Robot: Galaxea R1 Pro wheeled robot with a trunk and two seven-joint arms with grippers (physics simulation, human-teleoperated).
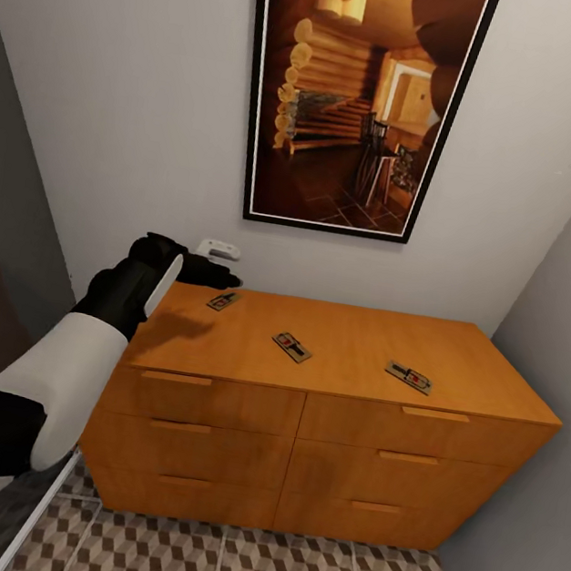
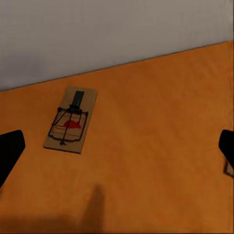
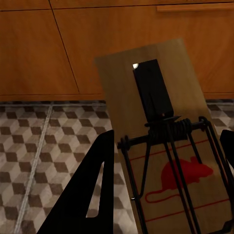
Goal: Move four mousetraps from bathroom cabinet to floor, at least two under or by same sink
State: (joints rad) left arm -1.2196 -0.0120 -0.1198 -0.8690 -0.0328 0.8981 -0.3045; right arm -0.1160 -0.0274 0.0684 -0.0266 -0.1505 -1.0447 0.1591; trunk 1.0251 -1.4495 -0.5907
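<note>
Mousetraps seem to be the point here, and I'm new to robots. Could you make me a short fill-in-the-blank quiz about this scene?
1. The number of mousetraps lying on top of the cabinet is ____.
2. The left tool hovers open over the mousetrap nearest the ____.
3. The right tool is shut on a ____ above the patterned floor.
4. Above the cabinet hangs a framed ____.

Missing words: three; wall; mousetrap; picture

Three mousetraps (image 1: 291,346) lie flat on the cabinet (image 1: 319,420) top, spaced apart. The left gripper (image 1: 222,277) hovers at the cabinet's rear left corner, beside the nearest trap.
</note>
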